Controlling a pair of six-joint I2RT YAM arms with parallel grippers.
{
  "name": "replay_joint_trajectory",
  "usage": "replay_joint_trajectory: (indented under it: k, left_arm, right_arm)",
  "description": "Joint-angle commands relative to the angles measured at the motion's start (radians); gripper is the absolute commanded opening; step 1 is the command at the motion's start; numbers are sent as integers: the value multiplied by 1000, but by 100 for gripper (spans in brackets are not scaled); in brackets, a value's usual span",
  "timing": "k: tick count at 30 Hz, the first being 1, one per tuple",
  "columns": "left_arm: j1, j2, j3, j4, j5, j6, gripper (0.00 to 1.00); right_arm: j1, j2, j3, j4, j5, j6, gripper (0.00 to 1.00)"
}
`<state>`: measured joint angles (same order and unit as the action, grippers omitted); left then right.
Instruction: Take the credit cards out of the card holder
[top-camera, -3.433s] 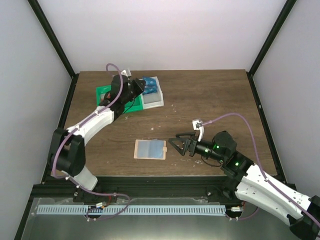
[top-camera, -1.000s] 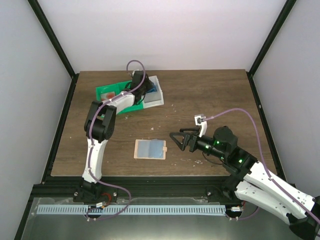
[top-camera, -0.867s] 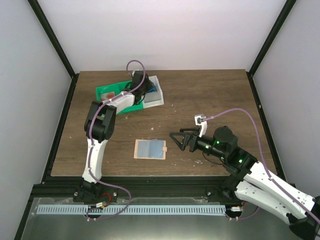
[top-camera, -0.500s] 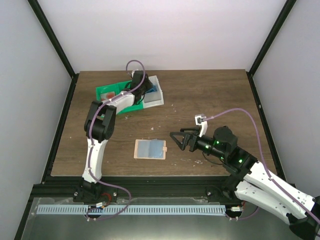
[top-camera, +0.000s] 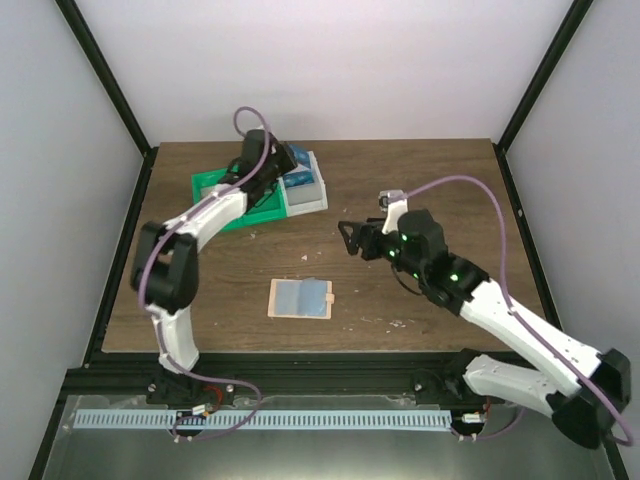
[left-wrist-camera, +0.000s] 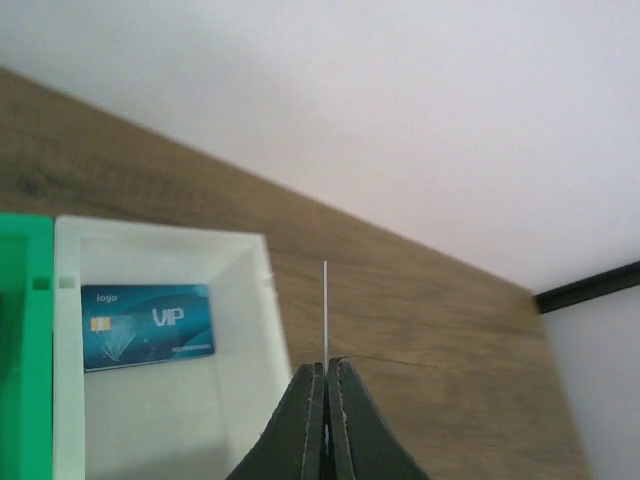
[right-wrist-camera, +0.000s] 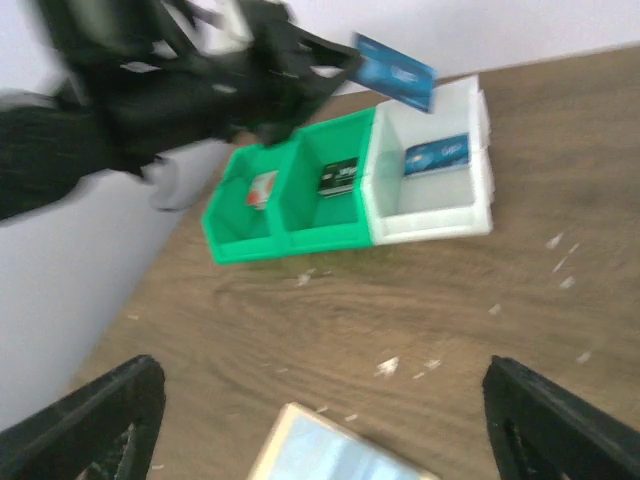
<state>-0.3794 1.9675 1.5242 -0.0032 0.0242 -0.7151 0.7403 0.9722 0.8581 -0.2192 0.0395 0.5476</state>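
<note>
left gripper tight on a blue credit card; right gripper wide apart and empty

A dark wood-grain tabletop, flecked with pale chips, spreads beneath the right claw. Beyond the left claw a plain white wall rises from its far edge, with black frame posts at the corners; the light is soft and even.
</note>
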Motion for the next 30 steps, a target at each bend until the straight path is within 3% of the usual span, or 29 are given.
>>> replay_joint_trajectory:
  k: [1,3,5,9,15,19,24,30]
  left_arm:
    - [11,-183,-111,11,27,19,0]
    - [15,-241,-158,-15,34,28,0]
    - [20,-292,-210,-41,60,42,0]
    - [37,-401,-382,-23,99,47,0]
    - [143,-488,-567,44,321,1,0]
    - [160,-548,-616,32,308,40,0]
    - [161,-595,-642,35,318,47,0]
    - [161,-609,-671,42,340,36,0]
  right_arm:
    - [-65,153,52,117,-40,-104,69]
    - [-81,255,72,185,-57,-123,53]
    - [-99,349,98,247,-70,-130,49]
    - [-134,550,187,342,-73,-136,48]
    - [-147,816,338,406,-43,-161,50]
    - [-160,958,440,378,-35,-153,61]
    - [-172,1089,582,320,-49,-170,54]
    - [-188,1156,639,294,-28,-179,55]
